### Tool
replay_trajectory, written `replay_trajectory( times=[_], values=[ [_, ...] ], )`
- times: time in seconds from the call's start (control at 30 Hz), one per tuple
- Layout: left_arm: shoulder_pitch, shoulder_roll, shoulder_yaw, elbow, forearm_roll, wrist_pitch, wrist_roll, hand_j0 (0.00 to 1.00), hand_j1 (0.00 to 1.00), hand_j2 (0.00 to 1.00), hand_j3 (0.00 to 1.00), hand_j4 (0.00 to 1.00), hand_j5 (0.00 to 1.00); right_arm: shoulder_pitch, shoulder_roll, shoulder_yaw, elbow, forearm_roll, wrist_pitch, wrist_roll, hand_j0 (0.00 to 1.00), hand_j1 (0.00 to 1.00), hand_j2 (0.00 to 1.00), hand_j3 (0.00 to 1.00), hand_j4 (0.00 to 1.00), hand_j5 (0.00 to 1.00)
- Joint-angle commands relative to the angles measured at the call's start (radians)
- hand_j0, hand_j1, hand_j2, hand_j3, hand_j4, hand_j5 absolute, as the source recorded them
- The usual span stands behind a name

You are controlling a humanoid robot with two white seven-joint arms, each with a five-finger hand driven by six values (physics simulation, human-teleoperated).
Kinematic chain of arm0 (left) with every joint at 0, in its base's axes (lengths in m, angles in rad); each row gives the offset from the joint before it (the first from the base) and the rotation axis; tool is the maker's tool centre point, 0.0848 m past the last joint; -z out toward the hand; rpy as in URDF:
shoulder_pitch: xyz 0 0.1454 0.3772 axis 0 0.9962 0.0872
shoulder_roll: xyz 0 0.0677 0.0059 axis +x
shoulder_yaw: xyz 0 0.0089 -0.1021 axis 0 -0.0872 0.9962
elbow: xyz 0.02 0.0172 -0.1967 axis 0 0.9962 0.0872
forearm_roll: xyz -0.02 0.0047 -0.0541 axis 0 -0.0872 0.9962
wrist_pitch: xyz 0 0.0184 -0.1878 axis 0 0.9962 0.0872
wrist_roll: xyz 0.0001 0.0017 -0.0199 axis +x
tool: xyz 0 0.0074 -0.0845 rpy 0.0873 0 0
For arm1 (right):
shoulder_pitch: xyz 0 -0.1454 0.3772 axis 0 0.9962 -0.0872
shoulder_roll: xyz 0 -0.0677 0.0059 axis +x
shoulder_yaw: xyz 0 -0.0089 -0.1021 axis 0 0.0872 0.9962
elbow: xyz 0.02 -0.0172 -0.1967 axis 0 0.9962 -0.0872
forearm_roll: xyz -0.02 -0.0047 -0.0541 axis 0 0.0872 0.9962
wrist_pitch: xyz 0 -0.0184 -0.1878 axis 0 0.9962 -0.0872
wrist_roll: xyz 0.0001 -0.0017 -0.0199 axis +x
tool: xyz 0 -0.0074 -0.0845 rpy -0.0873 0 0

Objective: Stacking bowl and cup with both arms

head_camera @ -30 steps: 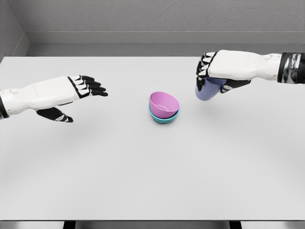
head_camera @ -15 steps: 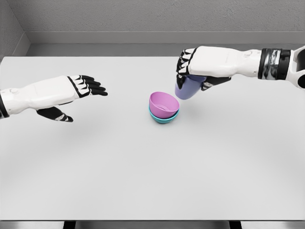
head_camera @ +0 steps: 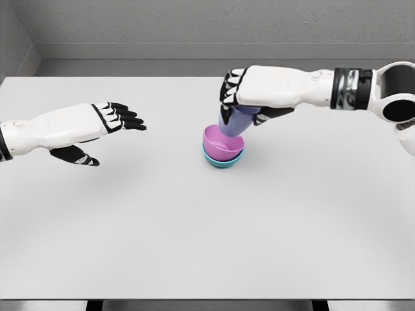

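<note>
Head view: cup nearly in the bowls.
Right hand (head_camera: 249,97) clamps cup (head_camera: 233,121) over pink bowl (head_camera: 222,143), already nested in teal bowl (head_camera: 224,162) mid-bench; release remains. Left hand (head_camera: 97,126) spread, empty.

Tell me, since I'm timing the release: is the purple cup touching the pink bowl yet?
Cannot tell. In the head view the purple cup, held by the right robot hand, overlaps the rim of the pink bowl, so neither a gap nor a contact shows plainly.
</note>
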State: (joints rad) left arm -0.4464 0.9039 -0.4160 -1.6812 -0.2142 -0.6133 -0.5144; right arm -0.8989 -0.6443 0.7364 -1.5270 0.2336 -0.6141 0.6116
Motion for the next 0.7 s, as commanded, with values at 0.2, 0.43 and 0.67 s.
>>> replay_trajectory(
  times=[0.2,0.43,0.67],
  values=[
    [0.000,0.000,0.000,0.000,0.006,0.002,0.001,1.00,1.00,1.00,1.00,1.00,1.00,0.002,0.014,0.026,-0.001,-0.005,0.003,-0.001,0.46,0.46,0.46,0.46,0.46,0.46],
    [-0.002,0.000,0.000,0.000,0.006,0.002,0.001,1.00,1.00,1.00,1.00,1.00,1.00,0.003,0.020,0.041,-0.001,-0.005,0.003,-0.001,0.46,0.46,0.46,0.46,0.46,0.46],
    [0.000,0.000,0.000,0.000,0.006,0.002,0.001,1.00,1.00,1.00,1.00,1.00,1.00,0.006,0.021,0.047,-0.001,-0.005,0.003,-0.001,0.46,0.46,0.46,0.46,0.46,0.46]
  ],
)
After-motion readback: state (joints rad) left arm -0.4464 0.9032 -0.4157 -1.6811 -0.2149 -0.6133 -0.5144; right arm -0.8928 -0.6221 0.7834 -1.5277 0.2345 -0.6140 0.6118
